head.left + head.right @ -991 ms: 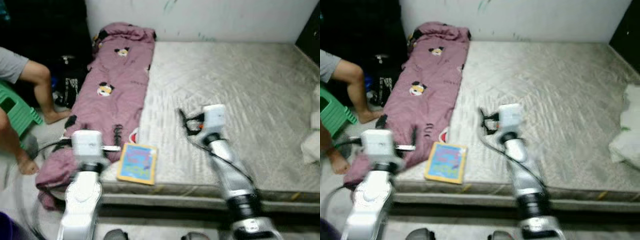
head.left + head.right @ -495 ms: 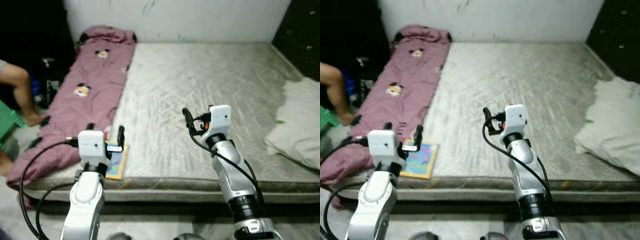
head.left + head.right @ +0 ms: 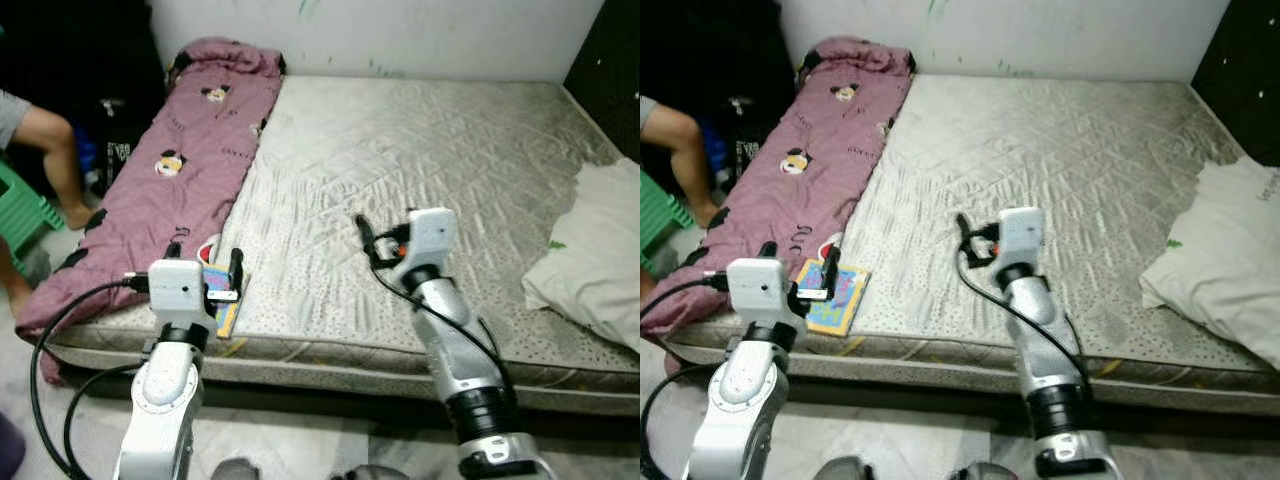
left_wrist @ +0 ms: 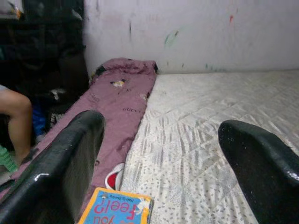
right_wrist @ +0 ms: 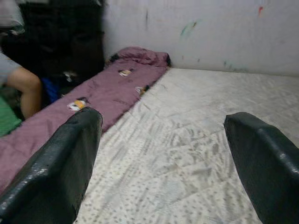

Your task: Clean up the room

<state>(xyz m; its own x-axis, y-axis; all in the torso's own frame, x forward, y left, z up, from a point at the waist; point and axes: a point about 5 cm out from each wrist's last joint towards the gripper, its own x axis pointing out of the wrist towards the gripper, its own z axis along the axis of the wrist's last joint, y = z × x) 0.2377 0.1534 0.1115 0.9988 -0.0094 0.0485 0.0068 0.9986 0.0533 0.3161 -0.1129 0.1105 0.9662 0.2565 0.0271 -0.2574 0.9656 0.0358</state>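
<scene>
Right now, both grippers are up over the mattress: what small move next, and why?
Probably ease the left gripper forward and down toward the book. Its fingers stand open with nothing between them, and the book lies just ahead on the mattress edge beside the pink blanket. The right gripper is open over bare mattress.

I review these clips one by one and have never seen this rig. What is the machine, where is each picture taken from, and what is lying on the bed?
This is a humanoid robot with two silver arms, each ending in a tool of two black fingers. The two wide pictures come from a camera on its head, looking down at a mattress. The other two come from wrist cameras looking out between each tool's fingers.

The left tool hangs over the mattress's near edge, just above a book. The right tool hovers over the bare middle. Both are open and hold nothing.

A purple blanket runs along the robot's left side of the mattress, and a white cloth lies at the right. A person's leg shows beside the bed.
</scene>
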